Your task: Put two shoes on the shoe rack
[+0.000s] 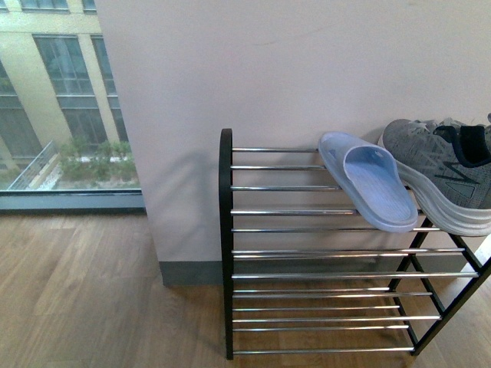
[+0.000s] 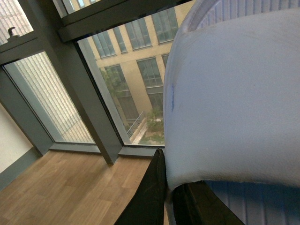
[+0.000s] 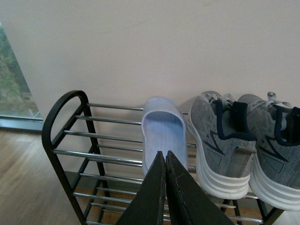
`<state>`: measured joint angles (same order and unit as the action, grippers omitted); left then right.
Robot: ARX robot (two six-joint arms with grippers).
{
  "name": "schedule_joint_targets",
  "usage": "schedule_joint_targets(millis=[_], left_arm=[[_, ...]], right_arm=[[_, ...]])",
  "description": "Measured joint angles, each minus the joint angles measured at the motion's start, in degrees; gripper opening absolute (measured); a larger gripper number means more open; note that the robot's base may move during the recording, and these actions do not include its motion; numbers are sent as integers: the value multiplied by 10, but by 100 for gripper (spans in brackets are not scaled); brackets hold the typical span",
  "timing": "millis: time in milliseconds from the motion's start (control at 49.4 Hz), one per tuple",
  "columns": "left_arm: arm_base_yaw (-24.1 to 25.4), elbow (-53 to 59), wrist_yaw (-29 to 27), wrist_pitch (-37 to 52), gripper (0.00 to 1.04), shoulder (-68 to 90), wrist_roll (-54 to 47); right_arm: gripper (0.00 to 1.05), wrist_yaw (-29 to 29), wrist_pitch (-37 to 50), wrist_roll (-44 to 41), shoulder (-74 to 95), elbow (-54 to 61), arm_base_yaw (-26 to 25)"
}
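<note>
While the two grey shoes [image 3: 248,140] sit side by side on the top of the shoe rack [image 3: 70,136], their heels point at the right end effector [image 3: 166,161] and their toes at the wall. It is shut tight on nothing, just before a blue sandal [image 3: 161,133]. The left end effector [image 2: 169,187] grips another blue sandal [image 2: 234,93].

No lettering, brand or number reads anywhere here: the grey sneakers [image 3: 224,140] carry only a dark zigzag side mark, and the slide sandal [image 3: 163,136] is plain.
</note>
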<state>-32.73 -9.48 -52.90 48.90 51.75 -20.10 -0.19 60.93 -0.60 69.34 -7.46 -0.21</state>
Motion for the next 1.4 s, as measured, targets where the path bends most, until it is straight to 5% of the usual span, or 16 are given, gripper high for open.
schedule_joint_targets(millis=[648, 1398], left_arm=[[0, 0, 1, 0, 2, 0, 0], [0, 0, 1, 0, 2, 0, 0]], right_arm=[[2, 2, -241, 0, -315, 63, 0], [2, 2, -423, 0, -508, 64, 0]])
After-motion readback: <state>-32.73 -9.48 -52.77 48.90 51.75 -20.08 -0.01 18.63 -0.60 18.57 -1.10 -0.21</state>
